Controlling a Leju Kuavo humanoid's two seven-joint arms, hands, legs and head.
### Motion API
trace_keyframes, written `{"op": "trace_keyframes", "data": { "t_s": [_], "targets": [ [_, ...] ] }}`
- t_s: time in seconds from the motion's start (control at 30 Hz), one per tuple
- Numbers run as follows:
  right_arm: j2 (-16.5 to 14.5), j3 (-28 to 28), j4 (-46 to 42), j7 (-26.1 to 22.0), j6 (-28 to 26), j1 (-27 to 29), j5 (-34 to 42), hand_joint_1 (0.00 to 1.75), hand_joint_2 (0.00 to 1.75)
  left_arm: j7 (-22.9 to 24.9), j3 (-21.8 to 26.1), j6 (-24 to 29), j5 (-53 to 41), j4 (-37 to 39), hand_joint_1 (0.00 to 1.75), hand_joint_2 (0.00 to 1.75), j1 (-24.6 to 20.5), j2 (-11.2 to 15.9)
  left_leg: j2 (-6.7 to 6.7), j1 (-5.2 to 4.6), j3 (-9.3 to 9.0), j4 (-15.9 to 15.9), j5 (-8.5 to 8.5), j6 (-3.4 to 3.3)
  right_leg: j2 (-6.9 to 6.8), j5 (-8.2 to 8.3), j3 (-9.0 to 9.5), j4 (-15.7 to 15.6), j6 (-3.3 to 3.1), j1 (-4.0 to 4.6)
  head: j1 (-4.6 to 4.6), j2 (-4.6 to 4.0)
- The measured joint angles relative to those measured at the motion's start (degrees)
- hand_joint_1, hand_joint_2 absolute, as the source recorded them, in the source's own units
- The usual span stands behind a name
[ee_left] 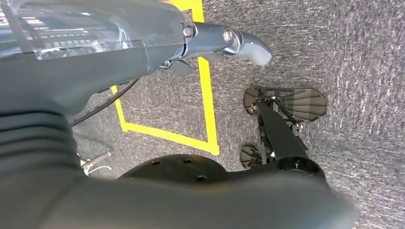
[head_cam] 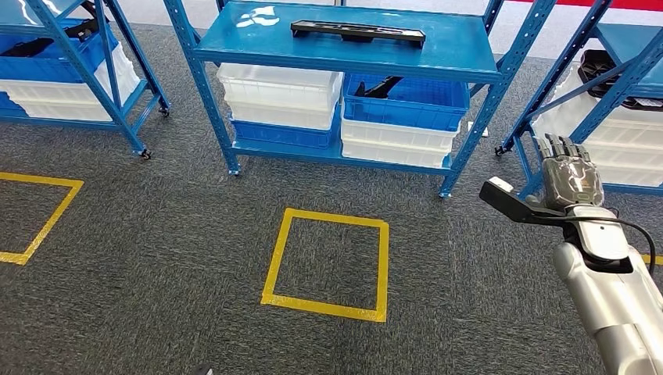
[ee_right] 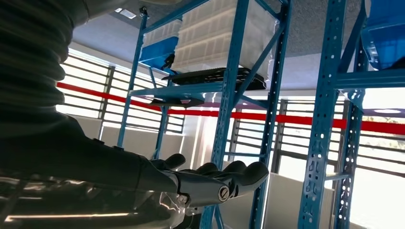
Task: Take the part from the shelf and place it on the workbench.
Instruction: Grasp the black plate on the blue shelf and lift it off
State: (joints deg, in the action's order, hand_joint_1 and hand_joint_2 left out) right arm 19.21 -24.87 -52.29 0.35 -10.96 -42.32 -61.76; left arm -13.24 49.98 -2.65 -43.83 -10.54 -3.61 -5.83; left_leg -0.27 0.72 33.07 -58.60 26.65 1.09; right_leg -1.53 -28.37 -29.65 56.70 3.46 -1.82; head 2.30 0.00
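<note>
A long black part (head_cam: 358, 32) lies flat on the top board of the middle blue shelf (head_cam: 258, 48), straight ahead in the head view. My right hand (head_cam: 573, 178) is raised at the right, fingers stretched and apart, holding nothing, well short of the part and off to its right. In the right wrist view the same hand (ee_right: 217, 183) points at the uprights of a blue rack (ee_right: 228, 109). My left hand (ee_left: 224, 43) hangs down over the carpet, its fingers extended and holding nothing.
White crates (head_cam: 277, 94) and a blue bin (head_cam: 406, 105) with a black piece fill the lower level. More blue racks stand at the left (head_cam: 117, 86) and right (head_cam: 578, 86). A yellow taped square (head_cam: 328, 305) marks the grey carpet before the shelf.
</note>
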Motion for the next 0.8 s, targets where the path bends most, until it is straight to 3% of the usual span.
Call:
{"op": "trace_keyframes", "data": {
  "t_s": [0.27,0.4,0.8],
  "targets": [
    [0.1,-0.5,-1.5,0.1,-2.2,2.1,0.5,0.00,1.75,2.1,0.3,0.6,-0.7,0.0,0.00,1.75,0.0,-0.4,0.01,0.00,0.00,0.0,0.00,0.00,0.00,0.00,-0.02,0.0,0.00,0.00,-0.01,0.00],
    [0.1,-0.5,-4.4,1.0,-2.2,3.9,0.2,0.00,1.75,2.1,0.6,0.7,-0.7,0.0,0.00,0.00,0.0,-0.5,0.01,0.01,0.00,0.0,0.00,0.00,0.00,0.00,-0.03,0.0,0.00,0.00,0.00,0.00],
    [-0.2,-0.7,-12.0,0.1,0.8,9.0,2.7,0.00,1.75,0.7,1.4,0.8,-1.0,0.0,0.00,0.00,0.0,-0.5,0.01,0.01,0.01,0.0,0.00,0.00,0.00,0.00,-0.02,0.0,0.00,0.00,0.00,0.00]
  ]
}}
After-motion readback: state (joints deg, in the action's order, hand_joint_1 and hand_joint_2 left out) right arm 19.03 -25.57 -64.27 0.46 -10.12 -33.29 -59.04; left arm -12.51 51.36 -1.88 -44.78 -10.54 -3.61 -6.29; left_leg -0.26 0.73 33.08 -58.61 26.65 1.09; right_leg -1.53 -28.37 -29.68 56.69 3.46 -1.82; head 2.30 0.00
